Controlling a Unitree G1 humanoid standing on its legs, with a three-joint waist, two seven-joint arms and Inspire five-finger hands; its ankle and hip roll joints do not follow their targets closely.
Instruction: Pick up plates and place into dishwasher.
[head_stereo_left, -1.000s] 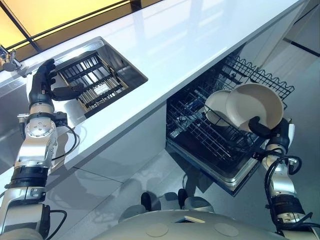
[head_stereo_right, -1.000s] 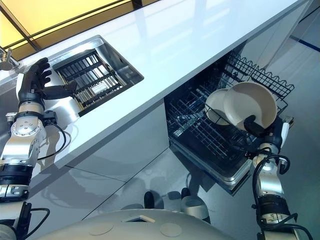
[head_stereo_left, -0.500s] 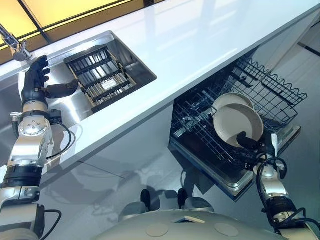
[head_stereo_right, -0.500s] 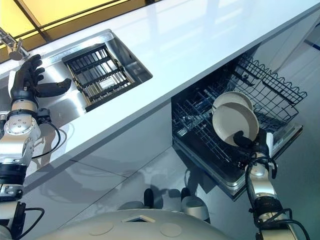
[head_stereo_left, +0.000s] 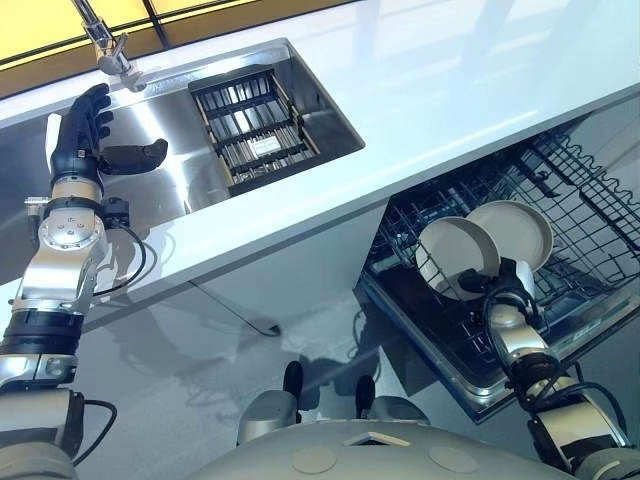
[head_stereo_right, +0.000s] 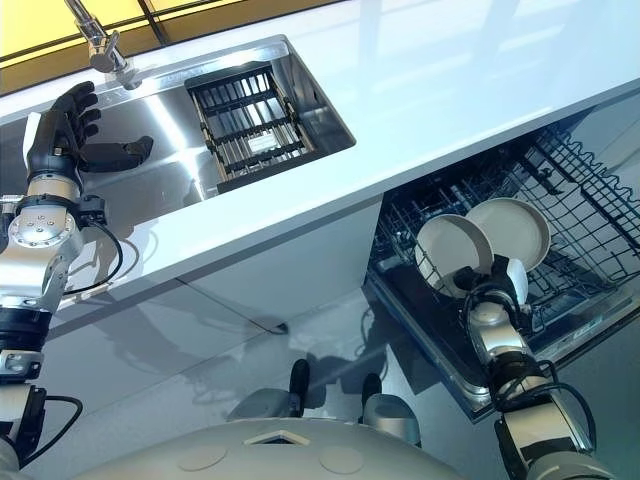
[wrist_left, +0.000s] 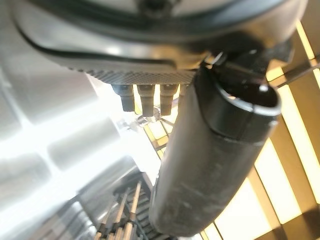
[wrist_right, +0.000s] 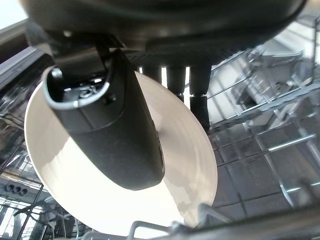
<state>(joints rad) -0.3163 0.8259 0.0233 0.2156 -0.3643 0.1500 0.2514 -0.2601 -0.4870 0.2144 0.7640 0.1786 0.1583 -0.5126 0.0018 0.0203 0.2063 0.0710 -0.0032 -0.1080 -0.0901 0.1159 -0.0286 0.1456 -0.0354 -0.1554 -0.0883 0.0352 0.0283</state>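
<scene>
Plate (head_stereo_left: 450, 250) was pinched between the right hand's (head_stereo_left: 492, 292) thumb and fingers in the dishwasher rack (head_stereo_left: 590, 215); released off-slot, it could have tipped into the second plate (head_stereo_left: 518, 230). Left hand (head_stereo_left: 85, 150) hung spread.

Glossy, perhaps ceramic plate (wrist_right: 192, 160); steel sink (head_stereo_left: 172, 186).

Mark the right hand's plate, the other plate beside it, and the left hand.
held plate (head_stereo_left: 445, 250), left eye view, face centre.
other plate (head_stereo_left: 520, 228), left eye view, face centre.
left hand (head_stereo_left: 80, 145), left eye view, palm.
</scene>
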